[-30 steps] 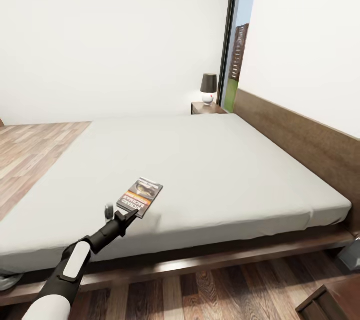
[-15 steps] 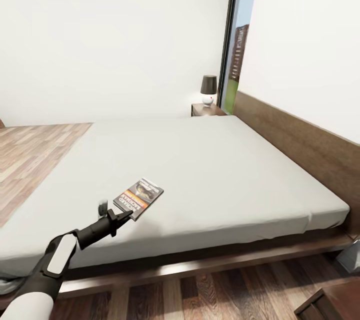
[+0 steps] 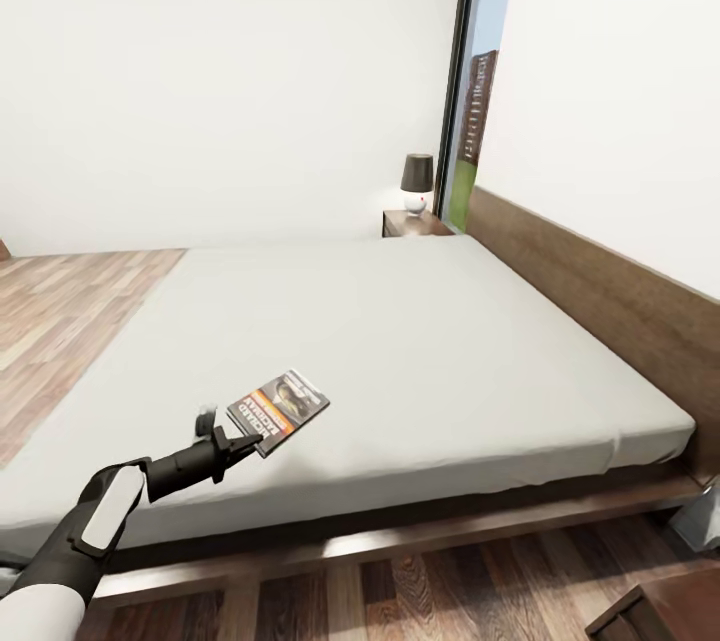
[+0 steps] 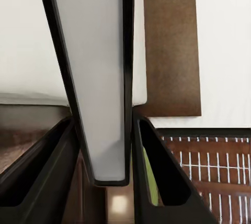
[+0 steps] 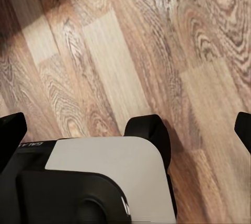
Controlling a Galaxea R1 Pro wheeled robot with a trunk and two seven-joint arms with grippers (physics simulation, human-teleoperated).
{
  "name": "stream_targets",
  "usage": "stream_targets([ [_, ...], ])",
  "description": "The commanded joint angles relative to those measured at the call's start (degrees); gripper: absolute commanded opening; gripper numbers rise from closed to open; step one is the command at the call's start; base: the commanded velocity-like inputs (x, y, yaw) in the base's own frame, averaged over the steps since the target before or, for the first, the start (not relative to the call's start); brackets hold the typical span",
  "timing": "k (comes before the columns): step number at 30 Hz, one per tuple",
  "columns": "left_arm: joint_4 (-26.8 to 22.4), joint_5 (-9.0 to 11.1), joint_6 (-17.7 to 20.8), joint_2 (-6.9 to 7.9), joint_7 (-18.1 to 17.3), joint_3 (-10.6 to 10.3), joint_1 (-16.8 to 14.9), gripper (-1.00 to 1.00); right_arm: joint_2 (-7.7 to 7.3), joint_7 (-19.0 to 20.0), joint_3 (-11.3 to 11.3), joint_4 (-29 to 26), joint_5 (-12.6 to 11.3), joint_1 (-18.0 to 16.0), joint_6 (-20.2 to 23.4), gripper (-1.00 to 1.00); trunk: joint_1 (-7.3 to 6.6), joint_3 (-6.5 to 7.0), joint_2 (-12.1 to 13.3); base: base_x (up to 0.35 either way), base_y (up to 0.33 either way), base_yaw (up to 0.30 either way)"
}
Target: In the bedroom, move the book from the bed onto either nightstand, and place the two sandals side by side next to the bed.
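Note:
My left gripper is shut on the near corner of the book, a thin dark paperback with an orange band, held just over the front part of the bed. In the left wrist view the book stands edge-on between the two black fingers. A nightstand stands at the far side of the bed by the headboard. In the right wrist view my right gripper is open over the wood floor, nothing between its tips. The sandals are out of view.
A dark-shaded lamp stands on the far nightstand beside the tall window. The corner of another dark wooden cabinet shows at the lower right, with a grey object on the floor behind it. Plank floor lies left of the bed.
My left arm has drawn back to the left and lower, still gripping the book, which has turned a little. The head view has shifted slightly.

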Motion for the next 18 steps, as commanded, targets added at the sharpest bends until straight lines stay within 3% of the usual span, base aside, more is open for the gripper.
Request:
stream_targets([
  [1, 0.0, -0.2, 0.2, 0.07, -0.3, -0.2, 0.0, -1.00, 0.02, 0.3, 0.5, 0.2, -0.4, -0.1, -0.3, 1.00, -0.23, 0.14, 0.4, 0.000, 0.000, 0.000],
  [18, 0.5, -0.2, 0.2, 2.35, -0.3, -1.6, 0.0, -1.00, -0.02, -0.3, 0.2, 0.2, -0.6, -0.1, 0.2, 1.00, -3.97, 3.19, 7.2, 0.000, 0.000, 0.000],
])
